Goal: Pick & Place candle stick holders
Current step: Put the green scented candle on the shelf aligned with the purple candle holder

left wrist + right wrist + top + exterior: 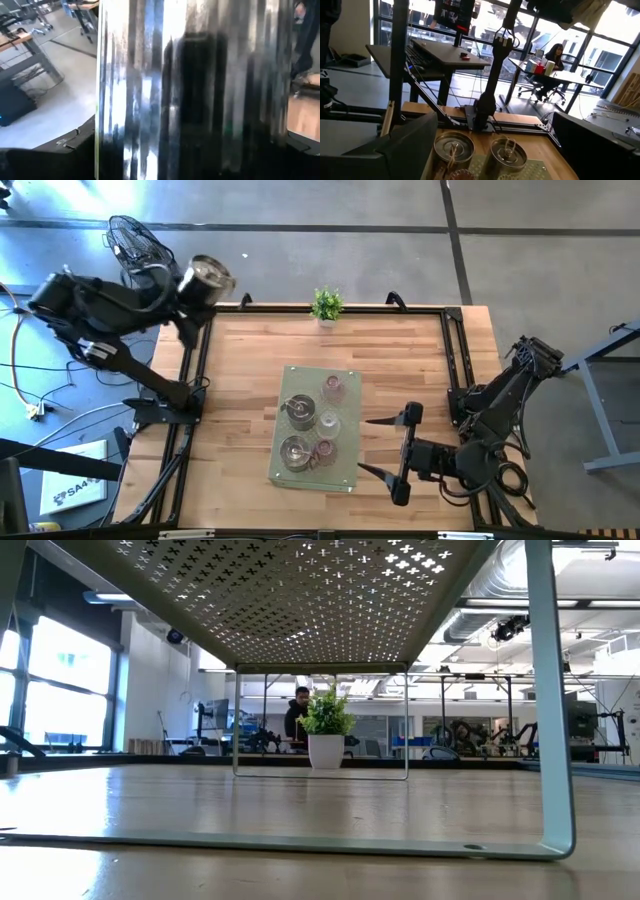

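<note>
Five holders (318,430) sit on a green tray (345,380) on the wooden table (240,370); left hand (190,305) grasps one silver holder (209,277), right hand (385,445) released

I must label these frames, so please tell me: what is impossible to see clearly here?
- Left gripper, left wrist view: a silver candle stick holder fills the frame, hiding its fingers.
- Tray, low view: seen from beneath; holders on it hidden.
- Glass cups, high view: too small for detail.
- Right gripper: open beside the tray.

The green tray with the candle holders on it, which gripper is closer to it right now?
Right. The right gripper sits open just beside the green tray. The left gripper is off beyond the table's far left corner, holding a silver holder.
</note>
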`<state>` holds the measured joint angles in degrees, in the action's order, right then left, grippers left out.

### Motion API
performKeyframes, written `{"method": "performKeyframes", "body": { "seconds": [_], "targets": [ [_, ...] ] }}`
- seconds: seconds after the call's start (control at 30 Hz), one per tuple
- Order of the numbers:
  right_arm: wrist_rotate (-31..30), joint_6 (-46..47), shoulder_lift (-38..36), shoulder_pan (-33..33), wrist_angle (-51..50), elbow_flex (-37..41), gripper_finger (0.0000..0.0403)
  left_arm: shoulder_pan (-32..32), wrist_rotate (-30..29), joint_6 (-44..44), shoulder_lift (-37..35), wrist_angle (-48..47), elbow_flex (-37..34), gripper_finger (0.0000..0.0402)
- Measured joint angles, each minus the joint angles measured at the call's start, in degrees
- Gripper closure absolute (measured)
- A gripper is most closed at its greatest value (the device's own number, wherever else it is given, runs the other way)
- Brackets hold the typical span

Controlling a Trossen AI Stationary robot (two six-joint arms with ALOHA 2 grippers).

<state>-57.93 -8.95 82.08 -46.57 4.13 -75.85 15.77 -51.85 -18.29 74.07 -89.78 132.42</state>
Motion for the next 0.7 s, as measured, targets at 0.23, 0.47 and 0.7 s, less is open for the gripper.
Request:
{"method": "performKeyframes", "body": {
  "seconds": [0.23,0.47,0.7],
  "targets": [
    [0.04,3.10,0.02,0.02,-2.82,0.00,0.0013,0.02,4.78,1.46,-11.45,0.00,-12.24,0.0053],
    [-0.20,4.66,0.46,0.07,-3.38,0.02,0.0014,0.04,8.41,2.07,-28.63,10.99,-35.33,0.0053],
    [0.04,6.17,0.92,1.57,-3.03,1.19,0.0013,0.00,17.69,13.34,-47.16,38.43,-63.18,0.0053]
  ]
}}
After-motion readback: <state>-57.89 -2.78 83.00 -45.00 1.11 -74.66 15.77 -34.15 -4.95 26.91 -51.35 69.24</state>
